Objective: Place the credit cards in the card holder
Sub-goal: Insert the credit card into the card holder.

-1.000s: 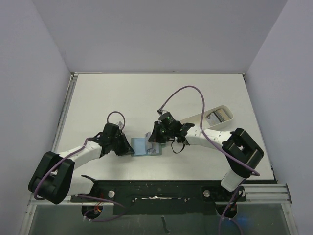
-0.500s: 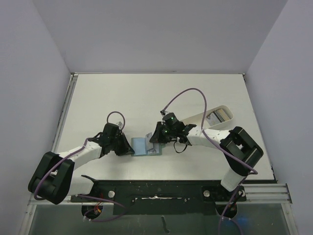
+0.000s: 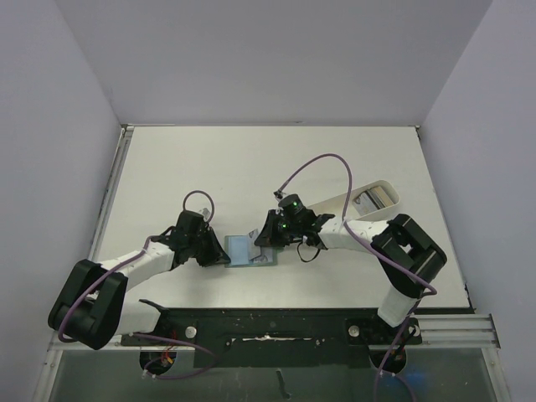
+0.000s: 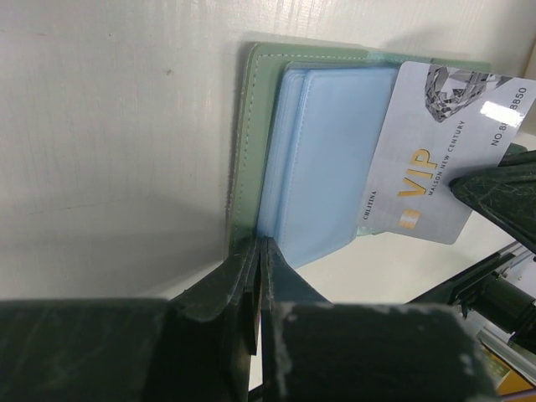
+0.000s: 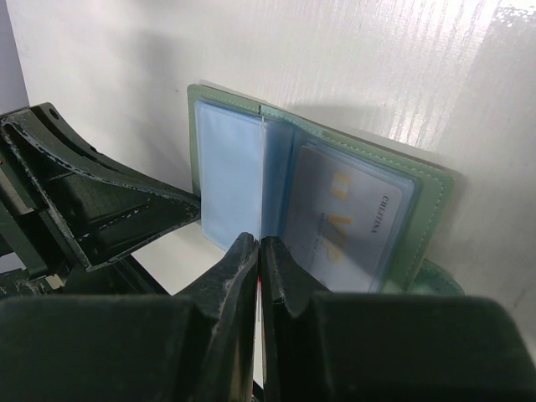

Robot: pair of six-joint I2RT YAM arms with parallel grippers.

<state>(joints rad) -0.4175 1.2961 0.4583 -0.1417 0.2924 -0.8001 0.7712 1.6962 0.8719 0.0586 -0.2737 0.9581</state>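
The card holder lies open on the table between the arms, green cover outside and pale blue sleeves inside. A silvery VIP credit card is held up on edge over the sleeves and sticks out past the holder's edge. In the right wrist view another card shows through a translucent sleeve. My right gripper is shut, and its tip pinches the raised card's outer part. My left gripper is shut too. Its tip presses on the holder's opposite edge.
A long white oval tray stands on the right side of the table, with more cards lying in it. My right arm's purple cable arcs over the table behind the holder.
My right arm has come down a little, toward the card holder, gripper still shut. The left arm and the holder have stayed where they were.
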